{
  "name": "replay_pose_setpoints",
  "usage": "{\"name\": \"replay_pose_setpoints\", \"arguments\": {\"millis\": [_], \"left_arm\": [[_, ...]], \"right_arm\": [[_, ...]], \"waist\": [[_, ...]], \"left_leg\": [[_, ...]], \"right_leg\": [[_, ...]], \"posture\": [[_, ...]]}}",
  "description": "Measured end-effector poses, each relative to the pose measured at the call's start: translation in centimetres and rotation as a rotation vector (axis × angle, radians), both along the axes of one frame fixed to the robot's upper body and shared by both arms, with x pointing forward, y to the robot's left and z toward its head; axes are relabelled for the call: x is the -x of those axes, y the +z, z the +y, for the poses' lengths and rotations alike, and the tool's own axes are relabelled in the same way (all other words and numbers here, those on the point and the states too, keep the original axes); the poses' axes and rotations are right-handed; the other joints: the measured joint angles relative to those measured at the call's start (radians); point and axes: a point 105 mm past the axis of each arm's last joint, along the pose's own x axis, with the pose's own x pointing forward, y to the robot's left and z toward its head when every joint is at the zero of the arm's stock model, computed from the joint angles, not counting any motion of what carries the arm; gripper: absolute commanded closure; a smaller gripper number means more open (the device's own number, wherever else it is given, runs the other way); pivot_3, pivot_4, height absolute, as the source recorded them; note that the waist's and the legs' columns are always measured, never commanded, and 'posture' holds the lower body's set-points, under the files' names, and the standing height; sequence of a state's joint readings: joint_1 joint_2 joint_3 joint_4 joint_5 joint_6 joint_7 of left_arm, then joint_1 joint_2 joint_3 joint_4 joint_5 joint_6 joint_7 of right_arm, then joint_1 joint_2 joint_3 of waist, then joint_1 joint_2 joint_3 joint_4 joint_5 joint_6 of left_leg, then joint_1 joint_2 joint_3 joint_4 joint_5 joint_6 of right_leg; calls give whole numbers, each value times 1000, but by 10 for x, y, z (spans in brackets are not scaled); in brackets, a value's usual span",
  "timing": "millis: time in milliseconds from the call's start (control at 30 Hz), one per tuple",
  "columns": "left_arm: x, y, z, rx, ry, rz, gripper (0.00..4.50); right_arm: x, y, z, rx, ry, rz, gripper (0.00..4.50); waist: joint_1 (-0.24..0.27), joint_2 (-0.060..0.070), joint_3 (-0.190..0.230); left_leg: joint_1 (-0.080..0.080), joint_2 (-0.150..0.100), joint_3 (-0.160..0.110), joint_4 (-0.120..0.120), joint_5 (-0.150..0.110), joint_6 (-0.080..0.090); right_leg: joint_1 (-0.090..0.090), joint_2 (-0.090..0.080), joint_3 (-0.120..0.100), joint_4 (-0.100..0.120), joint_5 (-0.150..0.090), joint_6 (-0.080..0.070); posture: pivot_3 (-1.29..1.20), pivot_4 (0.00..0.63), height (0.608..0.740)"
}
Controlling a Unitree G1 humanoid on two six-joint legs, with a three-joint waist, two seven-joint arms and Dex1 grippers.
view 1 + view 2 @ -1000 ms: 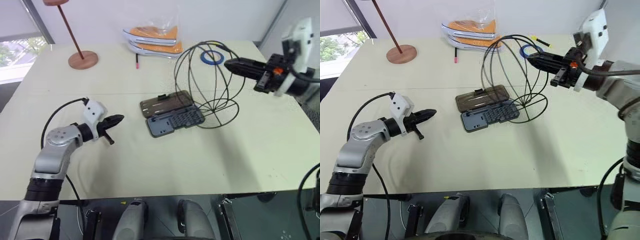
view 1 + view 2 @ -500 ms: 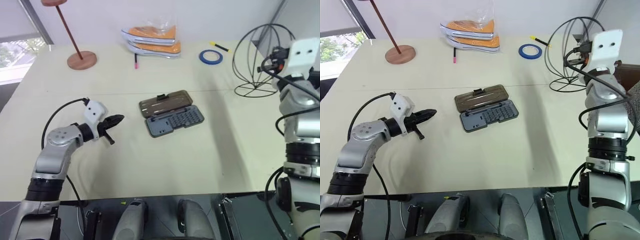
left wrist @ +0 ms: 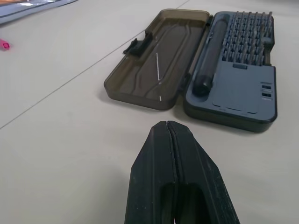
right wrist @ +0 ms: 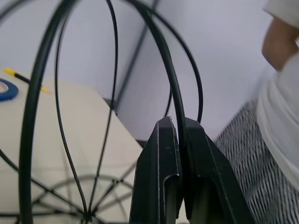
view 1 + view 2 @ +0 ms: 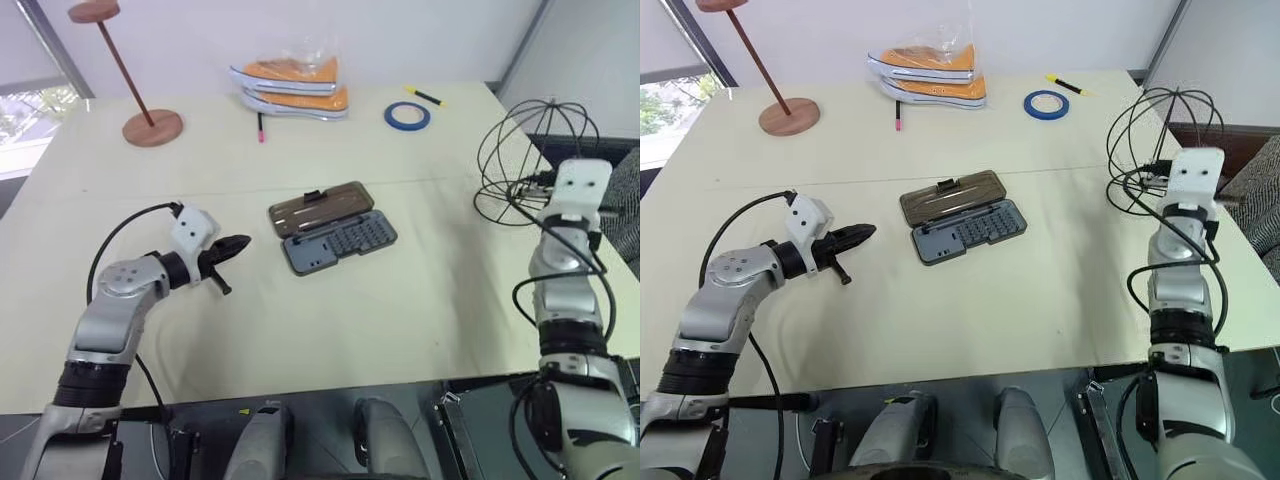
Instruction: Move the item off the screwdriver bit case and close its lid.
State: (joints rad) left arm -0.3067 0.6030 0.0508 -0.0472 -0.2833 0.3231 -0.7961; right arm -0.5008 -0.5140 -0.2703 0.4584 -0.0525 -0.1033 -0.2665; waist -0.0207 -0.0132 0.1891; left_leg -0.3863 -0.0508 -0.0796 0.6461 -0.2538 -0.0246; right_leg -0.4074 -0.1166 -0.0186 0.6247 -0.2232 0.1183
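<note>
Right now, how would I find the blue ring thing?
Look at the far edge of the table, right of the bagged orange shoes. The blue tape roll lies flat there, next to a yellow pen; it is the only blue ring.

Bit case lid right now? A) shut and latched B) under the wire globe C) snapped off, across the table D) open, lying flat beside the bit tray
D: the lid lies open and flat, hinged beside the screwdriver bit case.
</note>
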Motion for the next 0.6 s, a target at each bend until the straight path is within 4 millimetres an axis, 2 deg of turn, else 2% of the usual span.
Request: {"name": "replay_pose_setpoints", "arguments": {"millis": [167,467,533,567,600], "left_arm": [[0,0,-3,5,-7,-3,4500],[-2,-3,-12,-1,-31,5,4500],[-2,-2,-12,-2,-33,1,4500],[-2,-2,-12,-2,-34,0,4500],[-2,-2,-12,-2,-33,2,4500]], "right_arm": [[9,-13,-6,-142,-57,11,4449],[11,-17,-19,-281,-98,41,4449],[11,-17,-19,-279,-99,53,3825],[12,-24,-21,-280,-106,94,3448],[14,-42,-22,-295,-113,164,2875]], "waist": [[3,-2,-2],[6,-3,-4],[5,-3,-4],[6,-4,-4],[6,-4,-4]], "left_leg": [[1,0,-2,0,0,0],[1,0,-2,0,0,0],[1,0,-2,0,0,0],[0,0,-2,0,0,0],[0,0,-2,0,0,0]], "right_leg": [[1,0,0,0,0,0],[1,0,0,-1,0,0],[1,0,0,-1,0,0],[1,0,0,-1,0,0],[0,0,0,-2,0,0]], "posture": [[0,150,740],[0,150,740],[0,150,740],[0,150,740],[0,150,740]]}}
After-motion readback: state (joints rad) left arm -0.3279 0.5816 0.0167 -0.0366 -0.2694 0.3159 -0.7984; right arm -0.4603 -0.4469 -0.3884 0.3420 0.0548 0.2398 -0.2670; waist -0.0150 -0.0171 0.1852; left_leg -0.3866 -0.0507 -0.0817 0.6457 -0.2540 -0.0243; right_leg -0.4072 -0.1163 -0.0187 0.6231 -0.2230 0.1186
